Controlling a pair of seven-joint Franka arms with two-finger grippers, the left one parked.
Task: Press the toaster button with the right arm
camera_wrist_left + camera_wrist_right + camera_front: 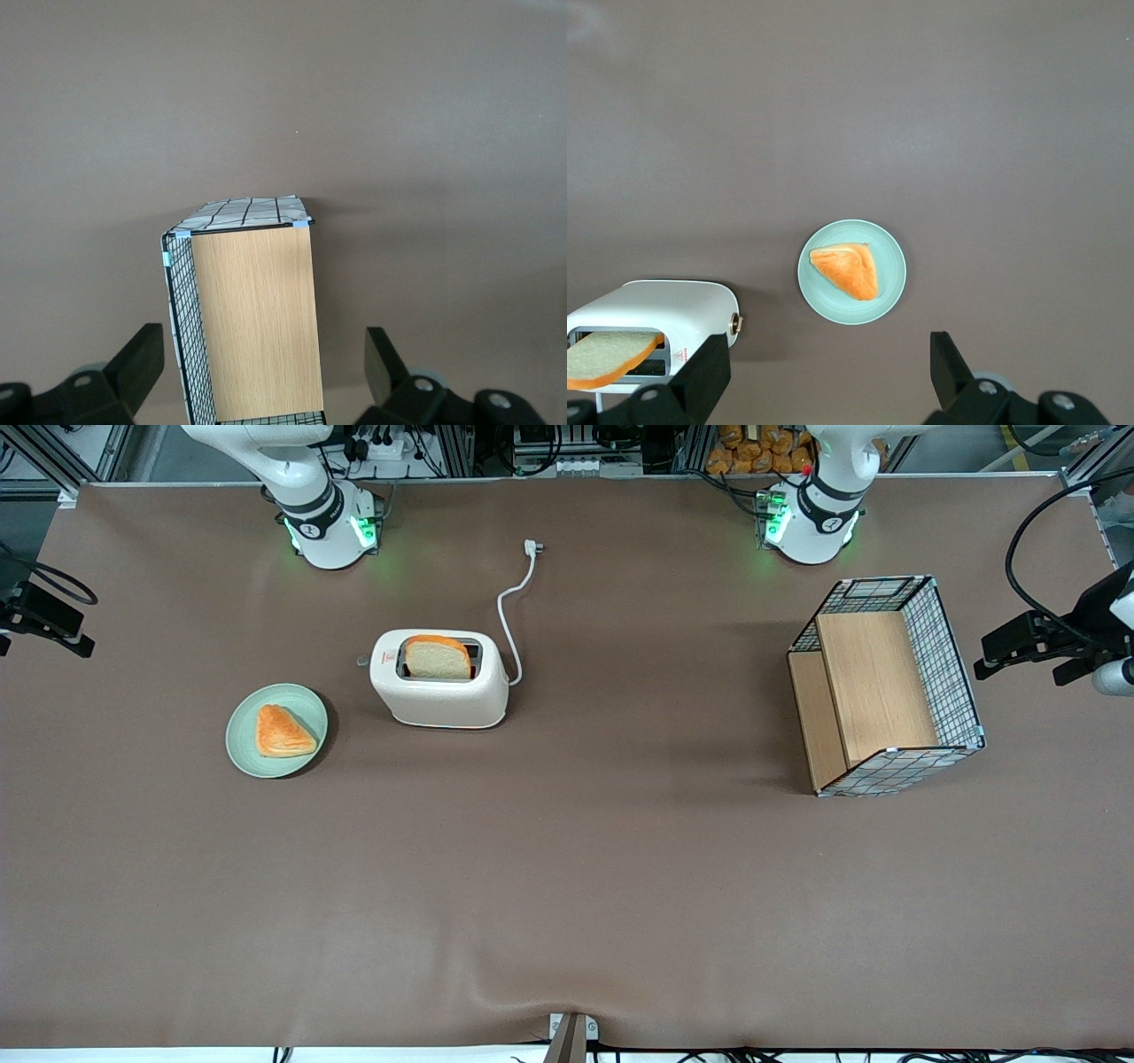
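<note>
The cream-white toaster (438, 691) stands on the brown table with a slice of bread (438, 657) upright in its top slot. Its small grey button (362, 661) sticks out of the narrow end that faces the plate. My right arm's gripper (53, 618) hovers high at the working arm's end of the table, well apart from the toaster. In the right wrist view the gripper (828, 363) is open with only bare table between its black fingers (709, 367); the toaster (664, 310) and its button (735, 325) show close beside one finger.
A pale green plate (241, 735) with an orange pastry (282, 732) sits beside the toaster's button end. The white cord (509, 615) trails from the toaster toward the arm bases. A wire-and-wood basket (886, 682) lies toward the parked arm's end.
</note>
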